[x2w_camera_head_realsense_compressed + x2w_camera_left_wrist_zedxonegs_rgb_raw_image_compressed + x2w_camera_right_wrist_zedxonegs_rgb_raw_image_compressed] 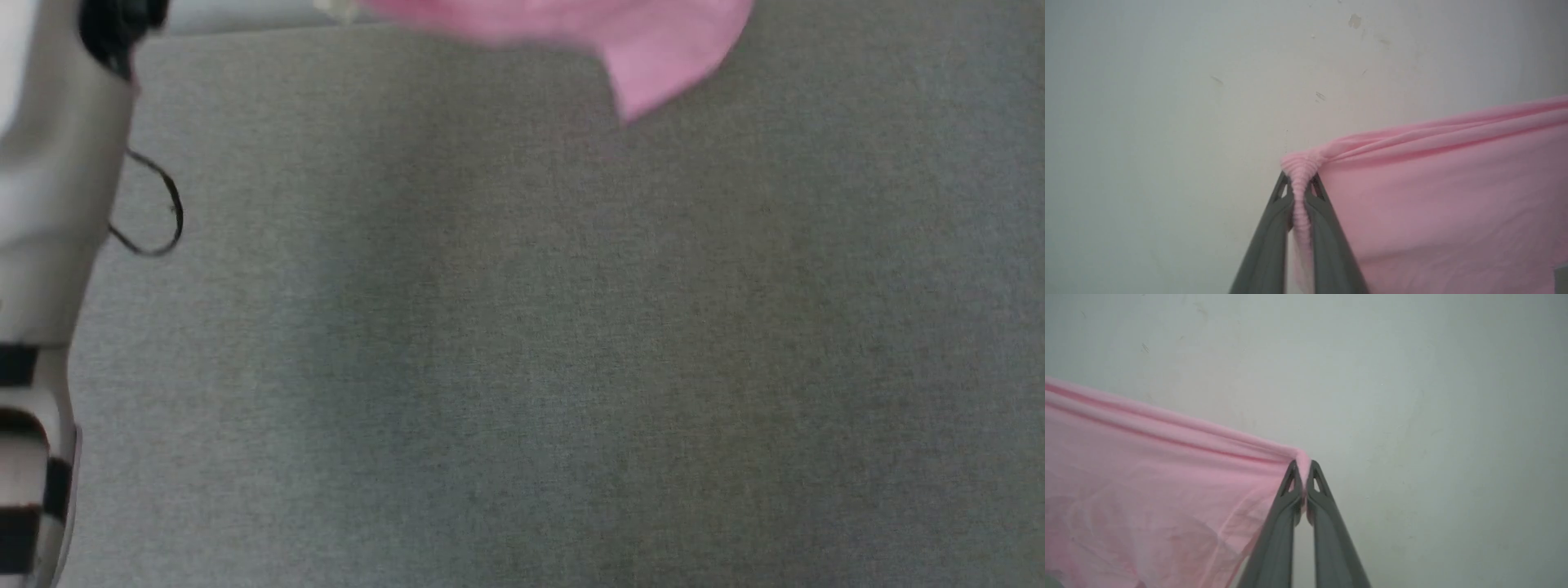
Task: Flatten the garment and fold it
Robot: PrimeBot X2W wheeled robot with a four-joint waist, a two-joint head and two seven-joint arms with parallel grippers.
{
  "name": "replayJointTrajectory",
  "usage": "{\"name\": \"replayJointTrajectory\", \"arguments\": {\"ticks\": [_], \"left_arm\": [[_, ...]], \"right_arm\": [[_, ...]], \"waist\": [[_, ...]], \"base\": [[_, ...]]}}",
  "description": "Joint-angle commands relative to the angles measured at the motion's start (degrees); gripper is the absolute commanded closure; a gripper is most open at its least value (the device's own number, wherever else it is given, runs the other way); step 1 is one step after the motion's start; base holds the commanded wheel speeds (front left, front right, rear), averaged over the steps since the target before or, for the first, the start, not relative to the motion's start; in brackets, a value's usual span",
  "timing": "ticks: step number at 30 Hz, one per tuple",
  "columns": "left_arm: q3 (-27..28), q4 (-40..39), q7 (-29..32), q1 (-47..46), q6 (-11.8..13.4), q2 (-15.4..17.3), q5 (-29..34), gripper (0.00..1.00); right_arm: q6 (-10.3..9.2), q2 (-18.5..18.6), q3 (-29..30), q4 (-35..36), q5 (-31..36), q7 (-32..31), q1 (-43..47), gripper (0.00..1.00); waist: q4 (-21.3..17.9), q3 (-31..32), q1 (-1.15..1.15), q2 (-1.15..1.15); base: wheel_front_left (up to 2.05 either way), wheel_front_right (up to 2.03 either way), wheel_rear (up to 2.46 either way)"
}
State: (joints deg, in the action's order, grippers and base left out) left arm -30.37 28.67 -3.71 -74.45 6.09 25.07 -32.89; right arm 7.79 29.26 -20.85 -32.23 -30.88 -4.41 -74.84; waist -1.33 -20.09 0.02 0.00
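Hanging above the far side of the grey woven tabletop point(522, 367), the thin light-pink soft-fabric garment point(1437, 204) spans 2 grippers. The left gripper point(1299, 181) clamps its gathered hem corner and the right gripper point(1303, 469) pinches the opposite corner. Flattening looks half done. Laying it on the tabletop and all folds are left.

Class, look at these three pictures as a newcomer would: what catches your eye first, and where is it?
The pink garment stands out, stretched between the left gripper and the right gripper, each shut on a bunched edge before a pale backdrop. In the head view, a blurred flap of it shows at the top edge, with a grey cloth surface below.
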Motion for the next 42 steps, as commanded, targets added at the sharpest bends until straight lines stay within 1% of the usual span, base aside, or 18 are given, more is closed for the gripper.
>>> {"name": "replayJointTrajectory", "arguments": {"ticks": [1,4,8,12,15,16,19,23,26,27,30,34,36,39,42], "left_arm": [[1.13,3.57,-2.56,-2.43,0.28,0.26,1.00,1.00],[1.08,8.65,-6.26,-5.02,0.03,-1.41,1.66,1.00],[1.29,14.99,-9.00,-4.65,-0.08,-3.67,1.20,1.00],[2.32,20.11,-10.69,-1.30,-0.44,-6.22,-0.16,1.00],[3.54,21.74,-11.19,2.96,-0.62,-7.78,-0.82,1.00],[4.85,21.09,-11.23,4.72,-0.35,-8.29,-1.31,1.00],[8.14,16.47,-11.26,12.66,0.55,-9.65,-0.74,1.00],[12.44,7.20,-11.27,27.33,2.32,-10.48,1.60,1.00],[13.99,-0.16,-11.28,39.14,3.37,-11.00,3.69,1.00],[13.99,-0.16,-11.28,39.14,3.37,-11.00,3.69,1.00],[14.11,-6.16,-11.28,49.27,4.28,-11.05,5.12,1.00],[12.94,-13.59,-10.23,60.50,6.03,-10.22,5.48,1.00],[12.40,-17.74,-8.50,65.04,7.47,-9.37,5.78,1.00],[11.37,-24.10,-4.90,70.69,9.34,-8.12,6.06,1.00],[10.93,-30.24,-1.54,75.51,11.64,-6.88,6.33,1.00]], "right_arm": [[-0.31,0.11,0.84,-1.66,1.75,2.49,-2.12,1.00],[-0.31,-1.56,-0.11,-3.40,3.27,5.46,-4.00,1.00],[-0.31,-4.88,-1.47,-7.30,3.44,7.15,-3.21,1.00],[-0.31,-9.02,-3.41,-11.10,2.03,9.68,0.33,1.00],[-0.31,-10.77,-5.42,-13.10,0.55,11.69,4.10,1.00],[-0.31,-11.06,-6.25,-13.32,0.05,12.41,5.58,1.00],[-0.31,-10.81,-8.54,-12.56,-1.58,15.03,11.31,1.00],[-0.31,-9.28,-10.83,-8.58,-3.11,17.51,20.99,1.00],[-0.31,-7.39,-10.57,-4.07,-3.30,18.35,29.46,1.00],[-0.31,-7.39,-10.57,-4.07,-3.30,18.35,29.46,1.00],[-0.31,-5.47,-8.94,0.53,-2.71,18.11,38.53,1.00],[-0.31,-3.65,-2.82,7.89,-0.74,15.21,51.24,1.00],[-0.31,-3.79,1.55,12.57,0.71,12.78,57.86,1.00],[-0.31,-5.44,8.91,21.01,3.85,8.07,67.69,1.00],[-0.31,-8.92,15.25,31.23,7.69,2.40,76.88,1.00]], "waist": [[-1.88,-2.46,-0.02,0.00],[-2.29,-3.04,-0.02,0.00],[-2.94,-4.13,-0.02,0.00],[-3.10,-4.55,-0.02,0.00],[-2.97,-4.24,-0.02,0.00],[-2.88,-3.94,-0.02,0.00],[-2.23,-2.02,-0.02,0.00],[-2.21,1.69,-0.02,0.00],[-2.12,4.37,-0.02,0.00],[-2.12,4.37,-0.02,0.00],[-1.67,6.86,-0.02,0.00],[-0.90,9.73,-0.02,0.00],[-0.58,10.63,-0.02,0.00],[-0.06,11.41,-0.02,0.00],[0.19,11.50,-0.02,0.00]], "base": [[0.00,0.00,0.00],[0.00,0.00,0.00],[0.00,0.00,0.00],[0.00,0.00,0.00],[0.00,0.00,0.00],[0.00,0.00,0.00],[0.00,0.00,0.00],[0.00,0.00,0.00],[0.00,0.00,0.00],[0.00,0.00,0.00],[0.00,0.00,0.00],[0.00,0.00,0.00],[0.00,0.00,0.00],[0.00,0.00,0.00],[0.00,0.00,0.00]]}}
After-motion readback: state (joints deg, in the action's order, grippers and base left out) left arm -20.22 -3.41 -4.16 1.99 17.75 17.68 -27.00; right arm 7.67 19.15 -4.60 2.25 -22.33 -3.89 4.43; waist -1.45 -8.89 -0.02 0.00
